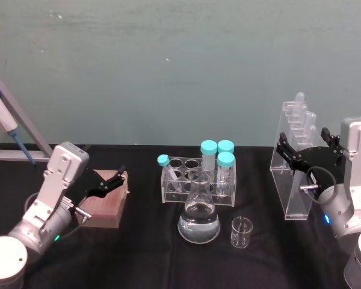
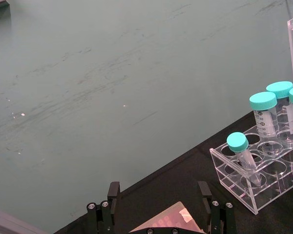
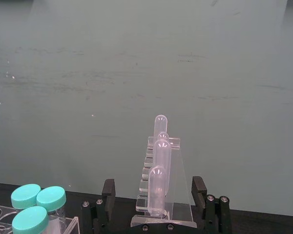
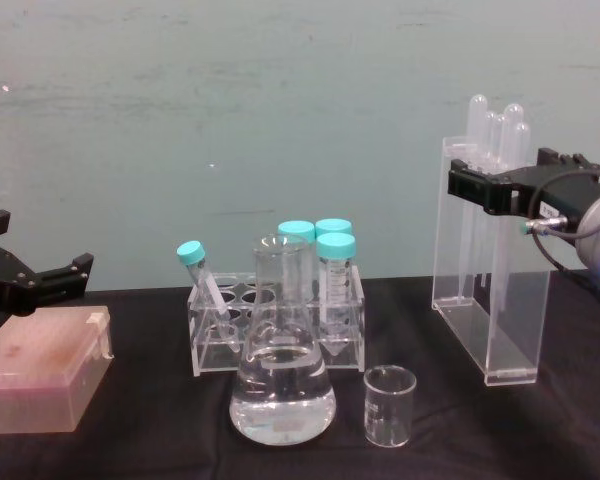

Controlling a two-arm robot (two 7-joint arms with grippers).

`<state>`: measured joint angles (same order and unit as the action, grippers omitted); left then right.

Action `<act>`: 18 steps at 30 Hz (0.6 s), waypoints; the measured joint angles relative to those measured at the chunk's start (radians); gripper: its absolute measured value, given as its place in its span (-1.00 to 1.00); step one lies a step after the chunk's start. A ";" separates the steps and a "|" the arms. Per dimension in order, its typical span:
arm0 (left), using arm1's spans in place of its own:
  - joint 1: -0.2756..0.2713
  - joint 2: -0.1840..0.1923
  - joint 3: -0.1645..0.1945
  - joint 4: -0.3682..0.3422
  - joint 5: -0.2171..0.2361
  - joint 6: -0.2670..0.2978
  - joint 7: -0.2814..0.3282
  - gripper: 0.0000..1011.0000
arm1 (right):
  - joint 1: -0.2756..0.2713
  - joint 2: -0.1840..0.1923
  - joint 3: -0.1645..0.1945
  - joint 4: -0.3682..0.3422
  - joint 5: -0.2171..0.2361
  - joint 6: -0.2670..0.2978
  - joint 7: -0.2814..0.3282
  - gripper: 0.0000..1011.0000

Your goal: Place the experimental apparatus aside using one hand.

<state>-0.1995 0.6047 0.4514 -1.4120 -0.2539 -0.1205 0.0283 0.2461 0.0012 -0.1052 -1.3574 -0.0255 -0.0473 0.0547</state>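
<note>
The tall acrylic stand with long plastic pipettes stands at the right of the black table, seen from the side in the chest view. My right gripper is open and straddles the stand's upper part, one finger on each side. The conical flask with clear liquid sits at the front centre, and the small glass beaker is just right of it. My left gripper is open at the far left, hovering over a pink box.
A clear rack holding teal-capped tubes stands right behind the flask. A blue-tipped pipettor leans on a stand at the far left. A green wall closes the back.
</note>
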 joint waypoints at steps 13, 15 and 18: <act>0.000 0.000 0.000 0.000 0.000 0.000 0.000 0.98 | 0.000 0.000 0.000 0.000 0.000 0.000 -0.001 0.98; 0.000 0.000 0.000 0.000 0.000 0.000 0.000 0.98 | 0.000 0.000 0.000 0.000 0.000 0.000 -0.001 0.97; 0.000 0.000 0.000 0.000 0.000 0.000 0.000 0.98 | 0.000 0.000 0.000 0.000 0.000 0.000 -0.001 0.87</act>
<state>-0.1995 0.6047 0.4514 -1.4120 -0.2539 -0.1205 0.0283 0.2461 0.0012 -0.1051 -1.3574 -0.0255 -0.0473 0.0537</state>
